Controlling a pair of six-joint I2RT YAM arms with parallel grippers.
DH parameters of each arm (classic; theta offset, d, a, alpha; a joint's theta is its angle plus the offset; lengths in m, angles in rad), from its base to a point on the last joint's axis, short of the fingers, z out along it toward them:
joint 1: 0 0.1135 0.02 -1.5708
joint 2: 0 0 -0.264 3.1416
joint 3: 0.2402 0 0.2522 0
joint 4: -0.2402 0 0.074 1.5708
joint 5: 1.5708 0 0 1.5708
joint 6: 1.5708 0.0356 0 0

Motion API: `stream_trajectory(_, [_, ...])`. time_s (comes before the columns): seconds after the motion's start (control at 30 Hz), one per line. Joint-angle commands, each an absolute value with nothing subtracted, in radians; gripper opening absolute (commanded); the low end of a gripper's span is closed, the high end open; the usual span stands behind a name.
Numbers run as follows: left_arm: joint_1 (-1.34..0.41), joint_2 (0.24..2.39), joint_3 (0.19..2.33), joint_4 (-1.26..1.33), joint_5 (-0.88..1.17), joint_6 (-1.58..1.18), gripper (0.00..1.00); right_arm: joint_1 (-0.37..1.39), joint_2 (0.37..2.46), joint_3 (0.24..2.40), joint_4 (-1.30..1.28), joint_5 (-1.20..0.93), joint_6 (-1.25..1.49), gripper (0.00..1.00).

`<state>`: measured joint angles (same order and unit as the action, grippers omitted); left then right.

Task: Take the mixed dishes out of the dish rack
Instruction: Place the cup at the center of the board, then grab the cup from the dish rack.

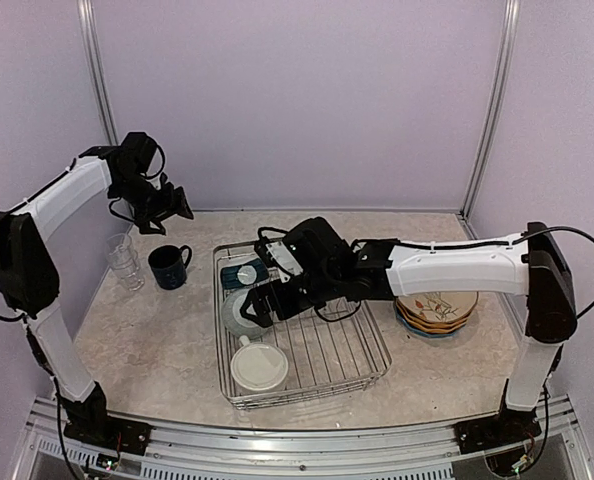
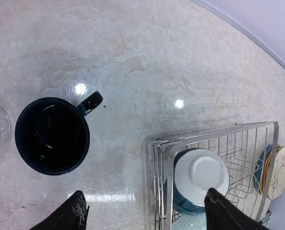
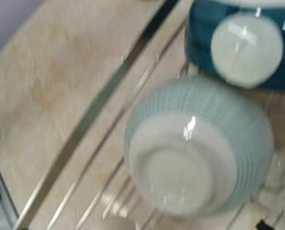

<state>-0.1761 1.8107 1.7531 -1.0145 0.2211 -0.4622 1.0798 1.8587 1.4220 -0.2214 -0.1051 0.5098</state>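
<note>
The silver wire dish rack [image 1: 362, 352] holds an upturned dark teal bowl [image 1: 245, 272], an upturned pale teal ribbed bowl [image 1: 235, 314] and a cream mug [image 1: 259, 367]. My right gripper [image 1: 262, 302] hangs low over the pale bowl [image 3: 195, 158]. Its fingers do not show in the blurred right wrist view, and nothing is held. The dark bowl [image 3: 243, 45] lies just beyond. My left gripper [image 2: 147, 215] is open and empty, high above the table between the navy mug [image 2: 51, 135] and the rack's corner [image 2: 161, 148].
The navy mug [image 1: 169, 266] and clear glass tumblers [image 1: 124, 260] stand on the table left of the rack. A stack of plates, cream floral on top [image 1: 437, 310], sits right of the rack. Walls close in the back and sides.
</note>
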Motion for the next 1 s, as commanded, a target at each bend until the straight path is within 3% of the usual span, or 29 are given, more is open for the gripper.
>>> stream_trajectory(0.0, [-0.2,1.752,1.729,-0.958,0.259,-0.456,0.8,1.126,1.883,1.506,-0.433,-0.133,0.485,1.0])
stream_trajectory(0.2, [-0.207,1.731,1.729,-0.962,0.299,-0.456,0.83,1.191,1.961,1.669,-0.647,-0.021,0.487,1.0])
stream_trajectory(0.53, [-0.229,1.74,1.731,-0.966,0.305,-0.453,0.85,1.18,2.078,1.834,-0.7,0.221,0.525,1.0])
stream_trajectory(0.97, [-0.236,1.742,1.729,-0.963,0.316,-0.457,0.87,1.185,2.167,1.947,-0.849,0.06,0.622,0.96])
